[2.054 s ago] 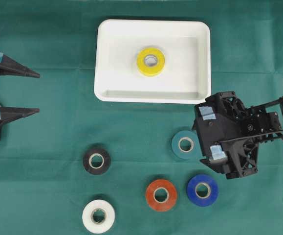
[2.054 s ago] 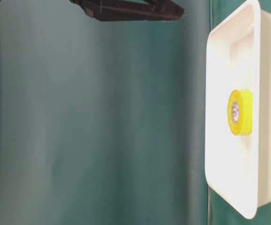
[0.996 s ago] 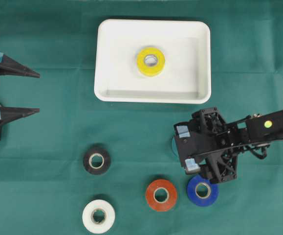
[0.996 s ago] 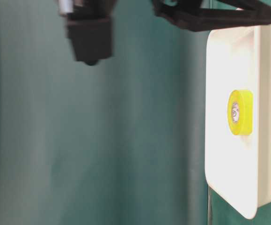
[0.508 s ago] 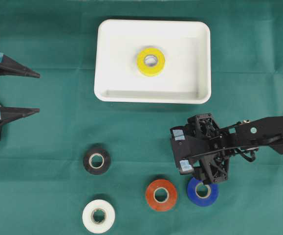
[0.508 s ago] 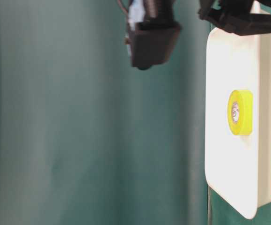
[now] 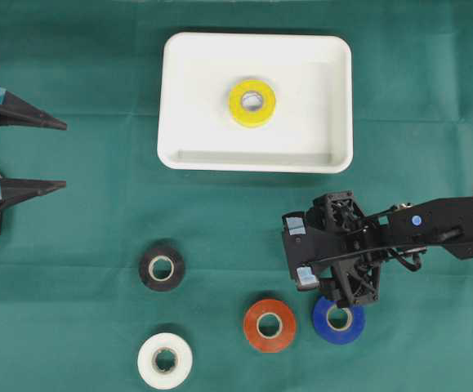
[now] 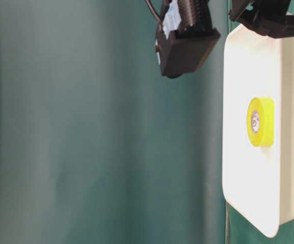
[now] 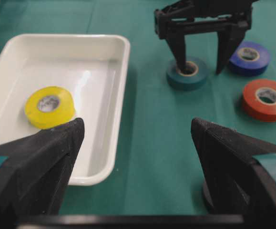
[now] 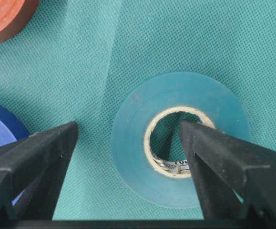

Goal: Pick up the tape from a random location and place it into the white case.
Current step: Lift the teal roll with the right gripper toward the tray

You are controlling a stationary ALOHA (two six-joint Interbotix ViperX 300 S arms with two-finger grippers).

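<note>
Right gripper (image 9: 200, 62) spread, one finger in teal tape (image 9: 188, 76) core | left gripper (image 9: 135, 143) spread (idle) | yellow tape (image 7: 252, 102) in white case (image 7: 179, 98)

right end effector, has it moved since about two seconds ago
Yes. In the overhead view the right end effector has shifted left and away from the white case, now covering the teal tape roll beside the blue roll.

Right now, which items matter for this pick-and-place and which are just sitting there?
In play:
- teal tape roll, one finger of the open right pincer in its core, the other outside
- white case, the drop target

Lying about:
- yellow roll, already in the case
- blue roll
- red roll
- black roll
- white roll
- left pincer, open, parked
</note>
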